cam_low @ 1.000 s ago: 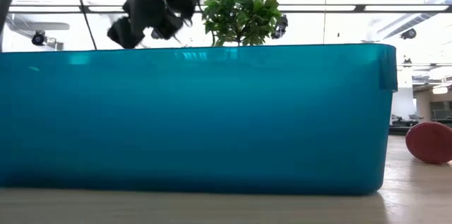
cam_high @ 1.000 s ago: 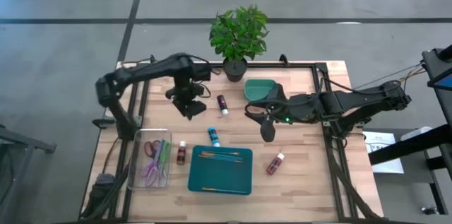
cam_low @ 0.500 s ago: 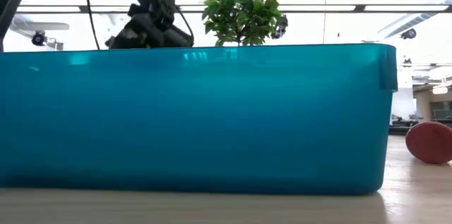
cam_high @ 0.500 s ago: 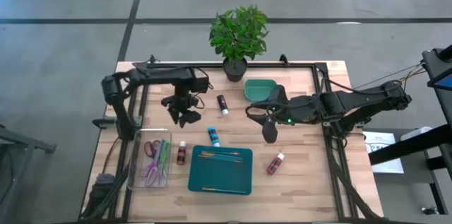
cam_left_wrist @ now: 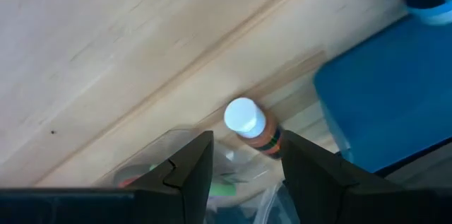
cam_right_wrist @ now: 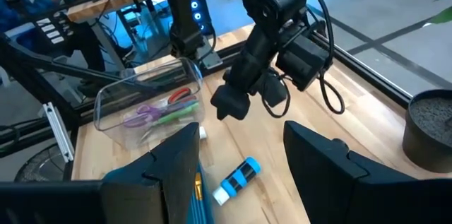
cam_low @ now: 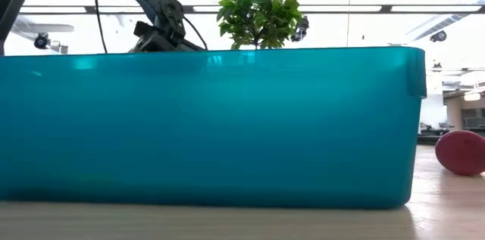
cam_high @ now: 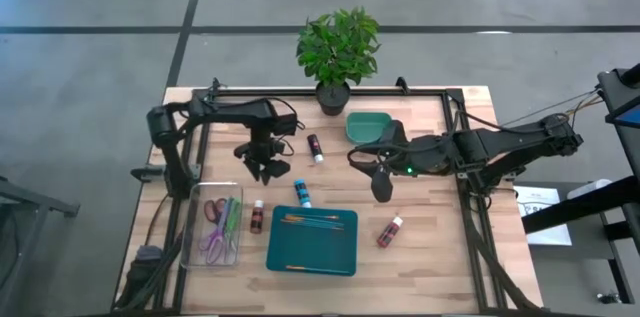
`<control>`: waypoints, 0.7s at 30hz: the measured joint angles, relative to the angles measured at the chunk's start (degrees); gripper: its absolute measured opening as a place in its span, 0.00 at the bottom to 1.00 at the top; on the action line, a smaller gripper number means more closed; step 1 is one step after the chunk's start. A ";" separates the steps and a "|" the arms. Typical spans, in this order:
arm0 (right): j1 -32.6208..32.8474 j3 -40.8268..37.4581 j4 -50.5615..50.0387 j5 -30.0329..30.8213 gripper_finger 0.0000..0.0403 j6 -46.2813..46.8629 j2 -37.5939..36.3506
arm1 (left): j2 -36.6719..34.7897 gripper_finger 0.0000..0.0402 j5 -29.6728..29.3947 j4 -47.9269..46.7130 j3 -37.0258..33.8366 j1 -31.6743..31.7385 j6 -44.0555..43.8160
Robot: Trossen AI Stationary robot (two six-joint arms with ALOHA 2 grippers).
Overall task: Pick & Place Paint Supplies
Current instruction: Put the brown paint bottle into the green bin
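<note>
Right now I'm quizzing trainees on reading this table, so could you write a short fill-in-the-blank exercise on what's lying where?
1. Brushes lie inside the ____ tray.
2. Scissors sit in the ____ plastic box.
3. The left gripper hangs open above the table, empty, between the box and the ____ plant.
4. The blue bottle has a ____ cap.

Missing words: teal; clear; potted; white
</note>
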 joint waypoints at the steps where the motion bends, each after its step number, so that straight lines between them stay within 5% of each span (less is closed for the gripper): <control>1: 0.00 0.00 0.03 0.00 0.51 0.04 0.00 | 0.53 0.43 0.02 -0.03 -0.09 -0.10 0.01; 21: 0.00 -0.02 -2.21 -0.02 0.51 -0.96 -0.11 | 6.95 0.43 3.87 -0.66 -0.65 -2.42 -0.26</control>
